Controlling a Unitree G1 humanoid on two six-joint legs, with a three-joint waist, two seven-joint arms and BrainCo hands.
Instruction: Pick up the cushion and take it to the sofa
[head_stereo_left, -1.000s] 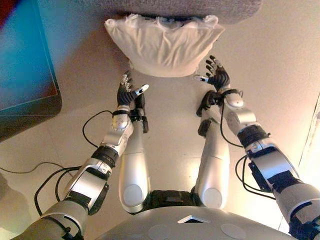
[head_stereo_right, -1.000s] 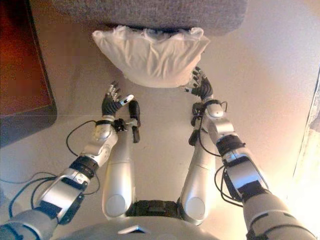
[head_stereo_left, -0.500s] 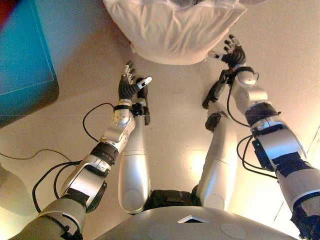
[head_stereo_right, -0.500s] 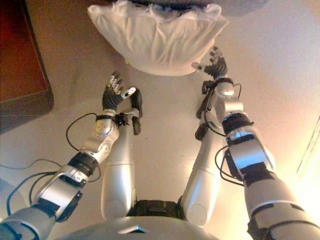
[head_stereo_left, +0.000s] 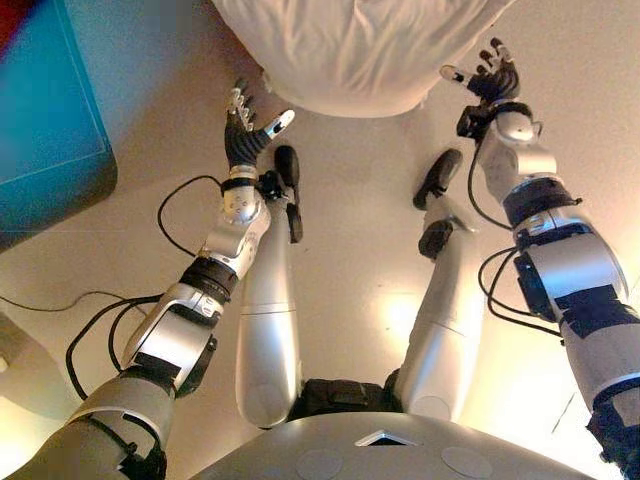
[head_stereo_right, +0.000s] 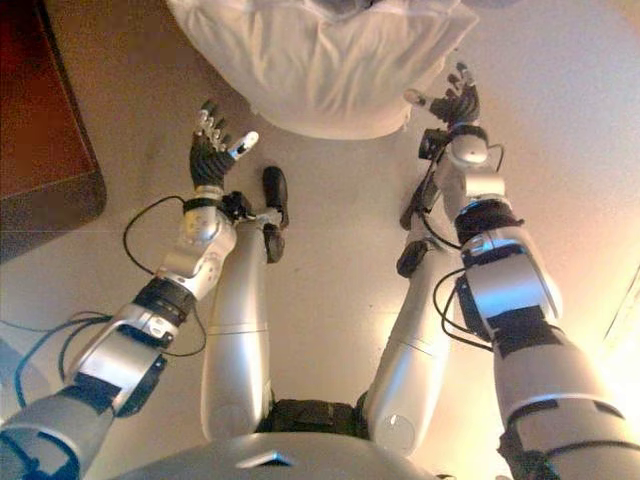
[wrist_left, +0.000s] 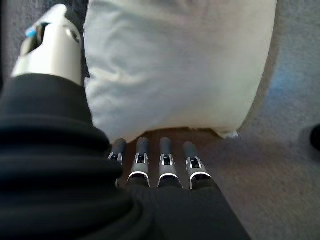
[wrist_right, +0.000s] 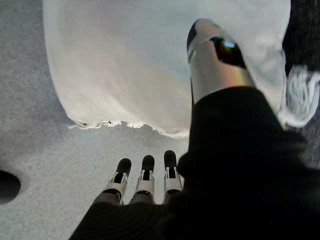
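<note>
The cream cushion (head_stereo_right: 320, 60) lies on the floor (head_stereo_right: 330, 270) just ahead of both fingertip rows, between my two hands; I judge it light, soft and yielding, with a fringed edge, best squeezed at its two opposite sides. My left hand (head_stereo_left: 243, 140) and right hand (head_stereo_left: 490, 78) flank it with fingers spread wide, holding nothing, not yet touching it.

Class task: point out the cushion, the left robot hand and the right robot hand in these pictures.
cushion (head_stereo_right: 320, 70), right eye view, middle of its white cover.
left robot hand (head_stereo_left: 240, 143), left eye view, dark palm.
right robot hand (head_stereo_right: 458, 103), right eye view, dark palm.
</note>
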